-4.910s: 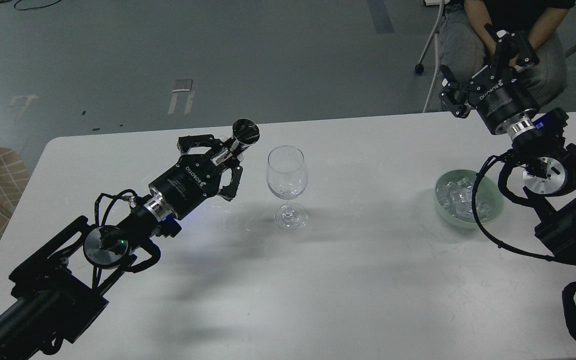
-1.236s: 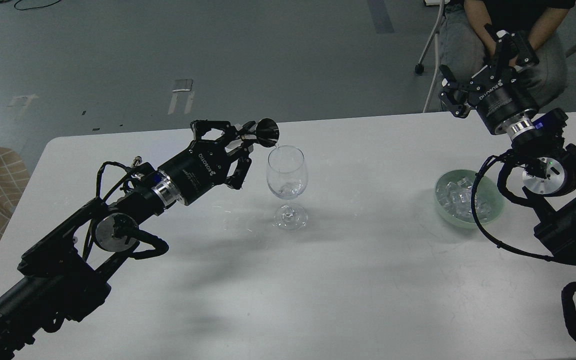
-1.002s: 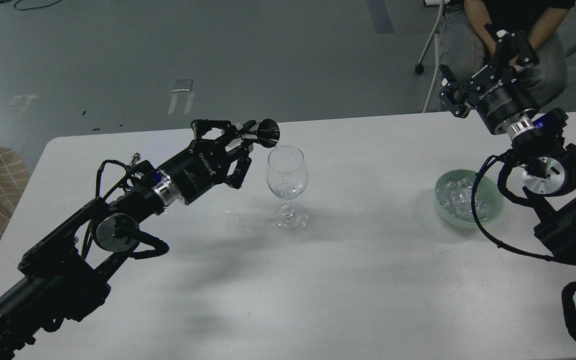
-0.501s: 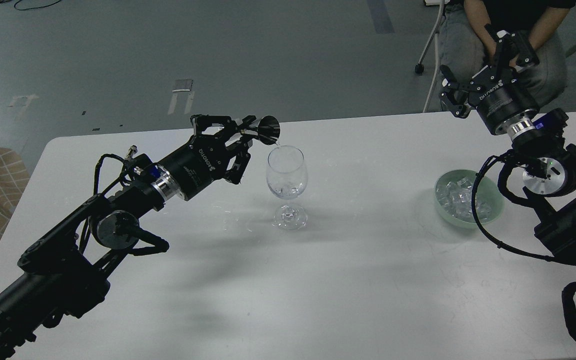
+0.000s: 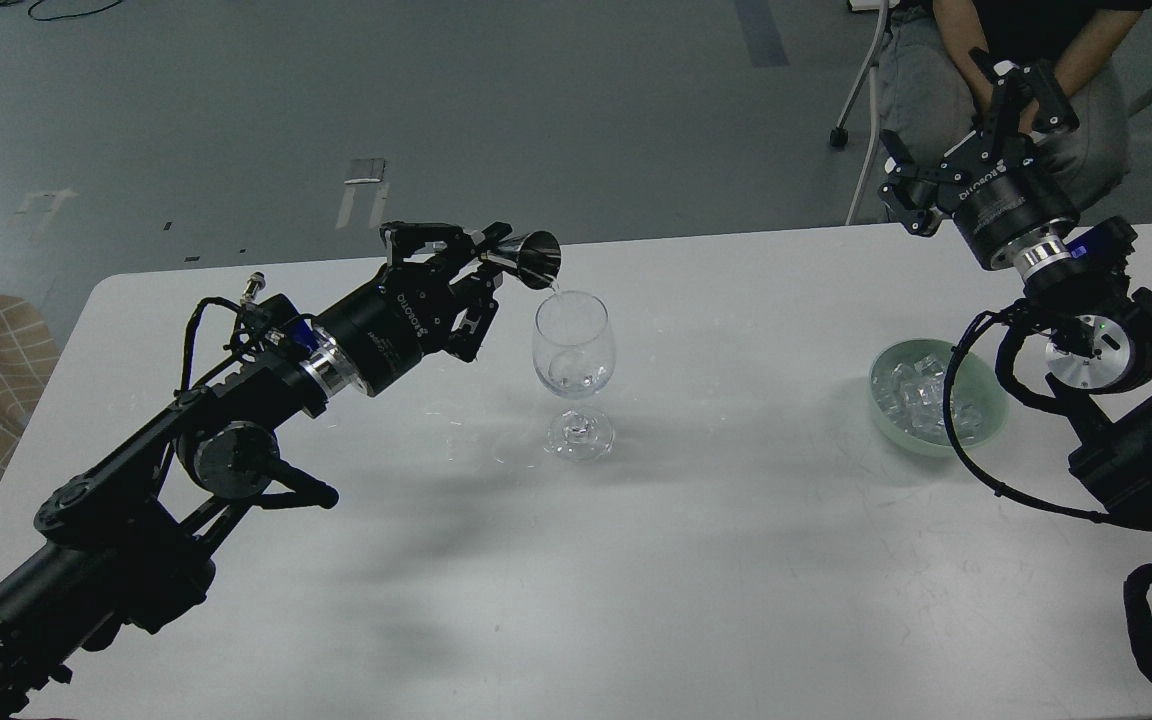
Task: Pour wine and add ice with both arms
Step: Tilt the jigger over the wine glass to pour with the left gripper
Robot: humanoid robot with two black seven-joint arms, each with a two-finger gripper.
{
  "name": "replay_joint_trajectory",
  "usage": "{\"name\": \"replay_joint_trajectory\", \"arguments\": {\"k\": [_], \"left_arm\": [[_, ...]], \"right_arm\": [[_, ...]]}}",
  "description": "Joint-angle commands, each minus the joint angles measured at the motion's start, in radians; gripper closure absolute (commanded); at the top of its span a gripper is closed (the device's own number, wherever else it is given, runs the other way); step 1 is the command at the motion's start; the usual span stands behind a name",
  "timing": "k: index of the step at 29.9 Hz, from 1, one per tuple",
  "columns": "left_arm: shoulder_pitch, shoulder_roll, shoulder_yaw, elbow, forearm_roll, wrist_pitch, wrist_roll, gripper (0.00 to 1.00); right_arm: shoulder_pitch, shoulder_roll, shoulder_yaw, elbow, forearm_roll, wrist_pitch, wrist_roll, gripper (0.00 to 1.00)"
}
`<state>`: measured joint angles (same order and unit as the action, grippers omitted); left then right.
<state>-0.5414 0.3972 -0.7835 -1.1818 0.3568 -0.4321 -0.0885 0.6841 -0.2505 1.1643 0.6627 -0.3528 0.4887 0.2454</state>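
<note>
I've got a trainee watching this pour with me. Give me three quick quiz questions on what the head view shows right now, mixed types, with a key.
1. True or false: the left tool holds the metal jigger tipped over the rim of the wine glass.
2. Multiple choice: the ice is now in (A) the wine glass, (B) the pale green bowl, (C) the right tool.
3. Fill in: the right tool is open and holds ____.

Key: 1 true; 2 B; 3 nothing.
</note>
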Motion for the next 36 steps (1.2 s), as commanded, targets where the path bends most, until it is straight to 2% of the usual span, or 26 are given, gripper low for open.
{"name": "replay_joint_trajectory", "arguments": {"k": [1,6,11,19,36], "left_arm": [[-0.002,0.000,0.000,-0.005,0.017,0.001,-0.008,1.00],[-0.009,0.009,0.000,-0.006,0.082,0.001,-0.045,1.00],[-0.009,0.012,0.000,-0.009,0.094,0.006,-0.051,1.00],[-0.008,0.020,0.000,-0.013,0.215,0.009,-0.100,1.00],[-0.006,0.019,-0.002,-0.015,0.361,0.027,-0.142,1.00]], "right_arm": [[0.000,0.000,0.000,0.000,0.000,0.000,0.000,0.00],[0.000,0.000,0.000,0.000,0.000,0.000,0.000,0.00],[0.000,0.000,0.000,0.000,0.000,0.000,0.000,0.00],[0.000,0.000,0.001,0.000,0.000,0.000,0.000,0.00],[0.000,0.002,0.005,0.000,0.000,0.000,0.002,0.00]]}}
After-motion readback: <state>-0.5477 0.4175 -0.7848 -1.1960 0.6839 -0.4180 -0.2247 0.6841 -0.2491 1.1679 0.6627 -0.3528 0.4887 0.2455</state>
